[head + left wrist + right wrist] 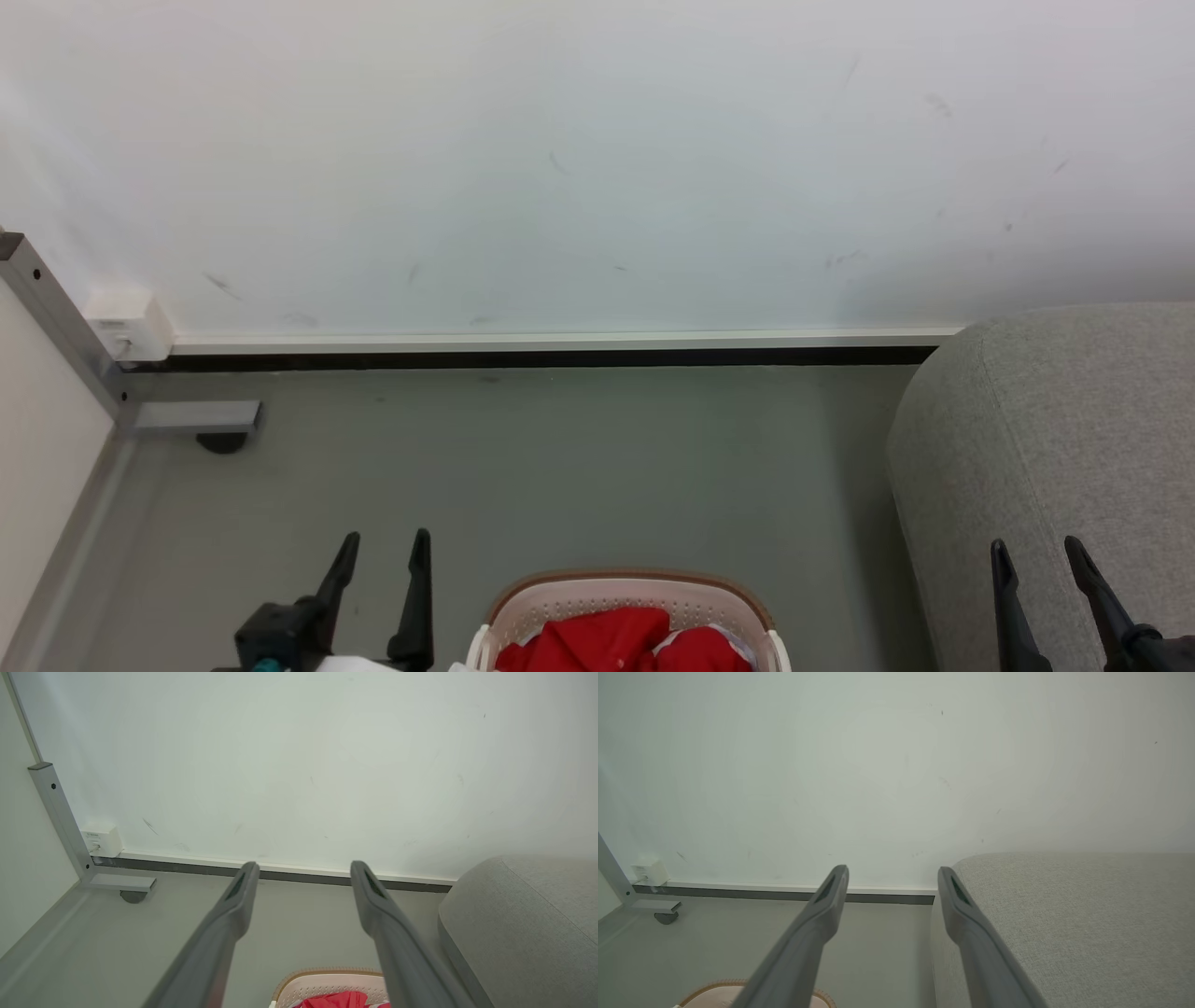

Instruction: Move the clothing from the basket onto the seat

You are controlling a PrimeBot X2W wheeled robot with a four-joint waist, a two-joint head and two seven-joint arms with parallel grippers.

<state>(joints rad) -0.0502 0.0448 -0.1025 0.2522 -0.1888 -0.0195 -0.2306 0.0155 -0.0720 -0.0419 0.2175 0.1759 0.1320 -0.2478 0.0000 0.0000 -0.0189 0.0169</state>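
My left gripper and my right gripper both have their fingers spread apart and hold nothing. Between them, on the grey floor, sits the basket, cream plastic with perforated walls and a brown rim. In it lies the clothing, crumpled bright red fabric with a sliver of white. The seat, light grey woven upholstery with a rounded corner, stands near the basket on its right.

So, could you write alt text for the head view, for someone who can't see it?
A cream basket of red clothing sits on the grey floor at bottom centre, a grey sofa to its right. The robot's left gripper and right gripper are open and empty either side of it, facing a white wall.
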